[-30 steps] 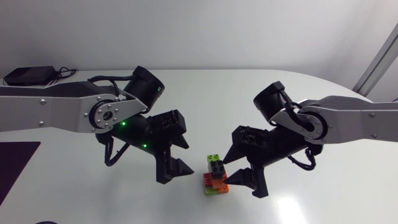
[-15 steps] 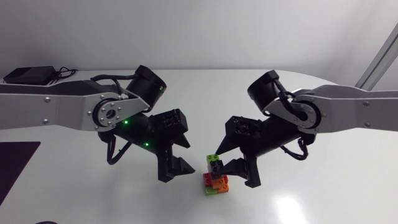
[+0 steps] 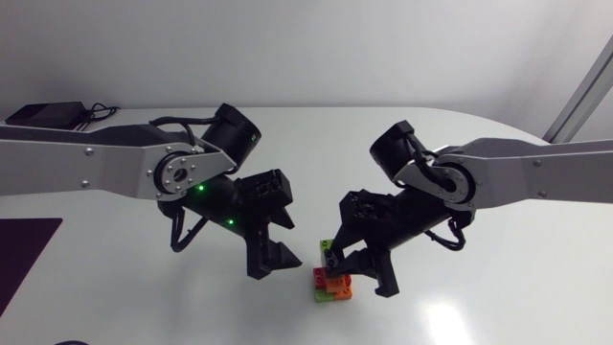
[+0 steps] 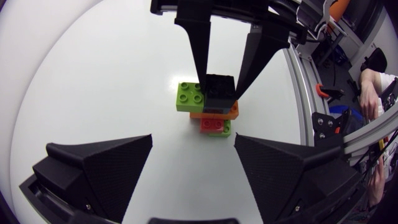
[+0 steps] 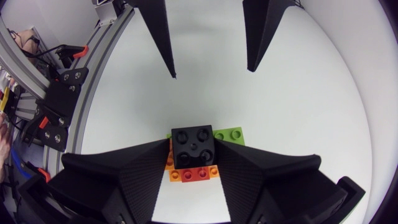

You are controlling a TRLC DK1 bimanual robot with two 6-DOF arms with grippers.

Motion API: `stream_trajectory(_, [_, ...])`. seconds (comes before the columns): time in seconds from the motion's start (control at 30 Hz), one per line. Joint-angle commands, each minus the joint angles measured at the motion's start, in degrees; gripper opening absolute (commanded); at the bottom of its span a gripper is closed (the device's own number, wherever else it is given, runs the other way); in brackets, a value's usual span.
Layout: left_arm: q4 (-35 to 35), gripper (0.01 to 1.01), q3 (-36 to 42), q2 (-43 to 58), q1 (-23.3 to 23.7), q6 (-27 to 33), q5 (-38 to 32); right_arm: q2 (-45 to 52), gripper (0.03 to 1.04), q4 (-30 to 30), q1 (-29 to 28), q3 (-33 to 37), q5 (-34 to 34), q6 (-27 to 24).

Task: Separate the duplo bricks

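A small stack of duplo bricks (image 3: 332,273) stands on the white table (image 3: 498,287). A black brick (image 4: 219,93) tops it, with a light green brick (image 4: 189,96) jutting out beside it; orange (image 4: 214,114), red (image 4: 212,124) and another green brick lie below. My right gripper (image 3: 337,261) comes down over the stack, and its fingers press the black brick (image 5: 194,145) from two sides. My left gripper (image 3: 293,245) hangs open just left of the stack, its fingers (image 4: 106,162) wide apart and touching nothing.
A black box (image 3: 43,117) with a cable lies at the table's back left. A dark purple mat (image 3: 24,249) lies at the left edge. Bare white table surrounds the stack on the near and right sides.
My right gripper has moved left onto the stack and drawn its fingers in around the black brick. The left arm has barely shifted.
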Motion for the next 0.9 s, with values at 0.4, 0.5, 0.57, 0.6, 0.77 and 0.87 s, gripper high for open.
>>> stream_trajectory(0.4, [-0.1, 0.925, 1.9, 2.3, -2.3, 1.0, 0.5, 1.3, 0.22, 0.4, 1.0, 0.2, 0.2, 2.6])
stream_trajectory(0.5, [0.0, 0.925, 1.6, 2.3, -2.5, 0.7, 0.5, 1.0, 0.22, 2.1, 0.8, 0.1, 0.1, 4.8])
stream_trajectory(0.57, [0.4, 0.925, 1.4, 2.4, -2.5, 0.6, 0.5, 0.5, 0.22, 3.3, 0.5, -0.1, 0.1, 5.9])
stream_trajectory(0.6, [0.6, 0.925, 1.3, 2.5, -2.5, 0.5, 0.5, 0.1, 0.22, 3.6, 0.4, -0.1, 0.1, 6.3])
stream_trajectory(0.77, [0.9, 0.925, 1.4, 2.7, -2.9, 0.3, 0.6, -2.1, 0.22, 3.9, -0.5, 0.1, -0.6, 7.6])
stream_trajectory(0.87, [1.0, 0.925, 1.5, 2.7, -3.2, 0.0, 0.6, -3.2, 0.22, 4.0, -1.1, -0.2, -1.0, 8.1])
